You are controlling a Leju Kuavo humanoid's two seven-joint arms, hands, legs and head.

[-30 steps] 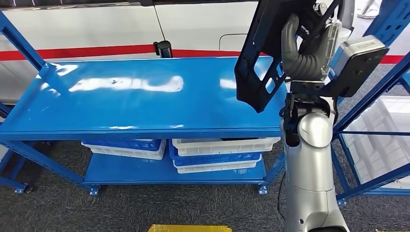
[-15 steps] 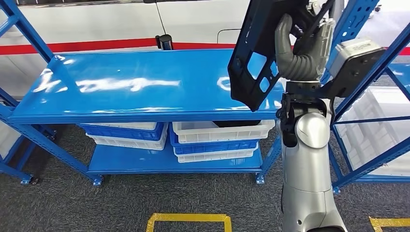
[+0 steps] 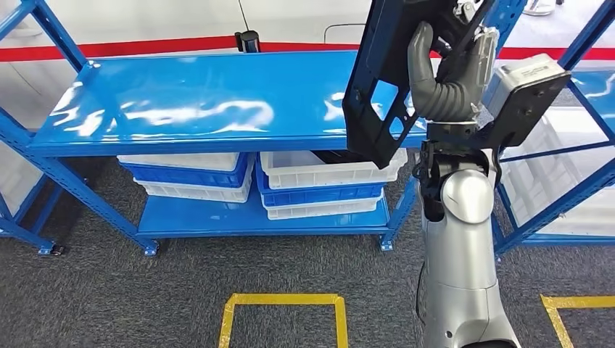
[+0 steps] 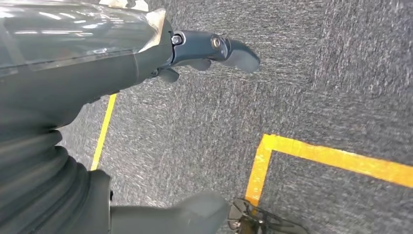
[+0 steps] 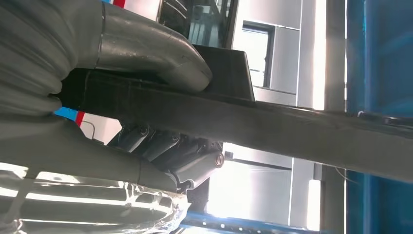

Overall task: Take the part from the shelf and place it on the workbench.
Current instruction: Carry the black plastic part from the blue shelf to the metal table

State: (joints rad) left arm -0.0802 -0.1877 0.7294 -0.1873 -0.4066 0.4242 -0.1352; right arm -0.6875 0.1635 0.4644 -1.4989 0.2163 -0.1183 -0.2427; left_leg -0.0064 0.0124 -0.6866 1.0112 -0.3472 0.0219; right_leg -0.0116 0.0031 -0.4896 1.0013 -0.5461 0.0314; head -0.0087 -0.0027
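My right hand [image 3: 444,78] is raised high on the right of the head view and grips a flat black part [image 3: 378,87] with cut-out windows. The part hangs tilted in front of the right end of the blue shelf top [image 3: 188,101]. In the right wrist view the thumb [image 5: 160,58] presses on one face of the black part [image 5: 292,129], and the dark fingers [image 5: 165,146] curl under the other. In the left wrist view my left hand [image 4: 97,92] hangs over grey carpet, its fingers [image 4: 234,51] apart and holding nothing.
White and blue bins [image 3: 326,181] are stacked on the shelf's lower level, with another stack [image 3: 192,177] beside them. A second blue rack [image 3: 573,145] with white bins stands at the right. Yellow floor tape [image 3: 283,301] marks the carpet in front.
The camera has moved: the shelf sits higher in the picture, and more carpet and yellow tape show. The right hand keeps its hold on the black part.
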